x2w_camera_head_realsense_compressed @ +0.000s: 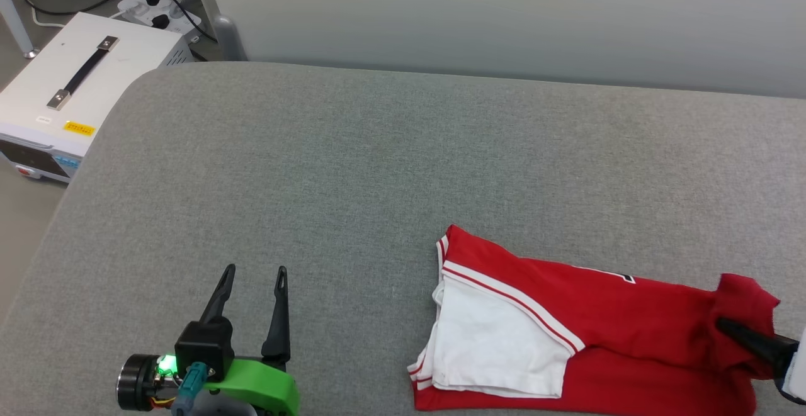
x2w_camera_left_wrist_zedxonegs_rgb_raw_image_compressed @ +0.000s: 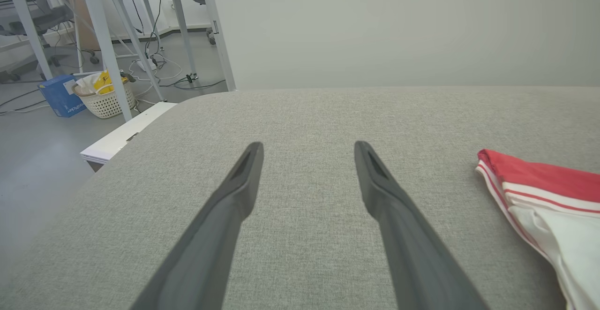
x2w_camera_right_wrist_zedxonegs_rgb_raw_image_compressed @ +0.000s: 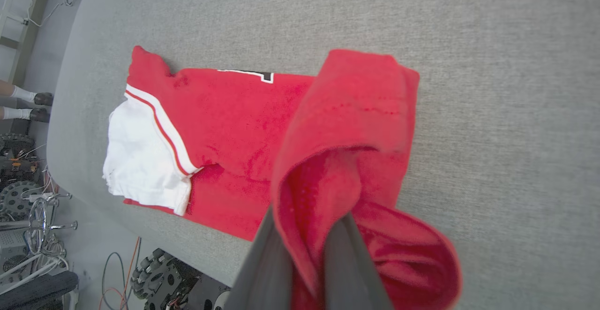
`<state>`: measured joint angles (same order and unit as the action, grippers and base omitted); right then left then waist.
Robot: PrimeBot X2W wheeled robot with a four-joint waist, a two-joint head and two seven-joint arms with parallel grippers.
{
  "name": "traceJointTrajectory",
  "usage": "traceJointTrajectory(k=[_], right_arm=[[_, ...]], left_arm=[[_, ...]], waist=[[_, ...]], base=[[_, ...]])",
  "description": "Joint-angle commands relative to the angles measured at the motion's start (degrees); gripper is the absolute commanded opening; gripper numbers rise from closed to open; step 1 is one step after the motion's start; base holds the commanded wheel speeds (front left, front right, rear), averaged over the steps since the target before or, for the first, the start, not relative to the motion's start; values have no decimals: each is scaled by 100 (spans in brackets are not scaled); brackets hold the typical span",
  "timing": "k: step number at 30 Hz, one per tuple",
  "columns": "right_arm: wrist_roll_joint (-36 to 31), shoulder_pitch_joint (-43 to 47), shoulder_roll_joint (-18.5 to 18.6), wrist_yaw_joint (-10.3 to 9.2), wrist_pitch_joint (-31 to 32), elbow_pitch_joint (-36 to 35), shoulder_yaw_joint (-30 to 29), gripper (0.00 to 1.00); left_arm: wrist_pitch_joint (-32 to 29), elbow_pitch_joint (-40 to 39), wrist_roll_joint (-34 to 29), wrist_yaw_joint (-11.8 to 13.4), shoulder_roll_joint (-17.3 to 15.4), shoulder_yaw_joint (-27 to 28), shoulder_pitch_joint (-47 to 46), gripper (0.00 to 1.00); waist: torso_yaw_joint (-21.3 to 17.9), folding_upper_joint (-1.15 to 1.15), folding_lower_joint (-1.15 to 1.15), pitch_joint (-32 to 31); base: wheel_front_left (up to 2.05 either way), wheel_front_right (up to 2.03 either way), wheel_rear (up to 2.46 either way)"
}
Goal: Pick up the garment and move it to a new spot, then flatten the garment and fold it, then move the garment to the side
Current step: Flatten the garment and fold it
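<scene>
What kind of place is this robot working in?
Probably a robotics lab or workshop: a white instrument case and a plugged-in power strip sit on the floor beside the grey fabric-covered table, with cables trailing under metal-legged benches.

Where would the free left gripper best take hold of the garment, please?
Judging by its pose, the striped-trim edge at the garment's left end, approached from the robot's left with the open left gripper low over the table. That edge lies flat and nearest it, opposite the end the right gripper pinches.

Grey fabric-covered table (x2w_camera_head_realsense_compressed: 352, 170), red garment (x2w_camera_head_realsense_compressed: 598, 315) on it
</scene>
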<state>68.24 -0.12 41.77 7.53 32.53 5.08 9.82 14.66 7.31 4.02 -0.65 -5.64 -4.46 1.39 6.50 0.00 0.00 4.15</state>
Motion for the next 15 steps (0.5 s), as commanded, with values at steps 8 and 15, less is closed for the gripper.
traceJointTrajectory(k=[8, 15], right_arm=[[-646, -533, -553, -4, 588, -959, 549, 0], [-1127, -1378, -1191, -4, 876, -809, 1347, 0]], left_arm=[[34, -7, -142, -61, 78, 19, -11, 100], [34, 13, -193, -100, 111, -16, -194, 100]], waist=[[35, 0, 0, 213], [112, 0, 0, 374]], base=[[0, 0, 0], [0, 0, 0]])
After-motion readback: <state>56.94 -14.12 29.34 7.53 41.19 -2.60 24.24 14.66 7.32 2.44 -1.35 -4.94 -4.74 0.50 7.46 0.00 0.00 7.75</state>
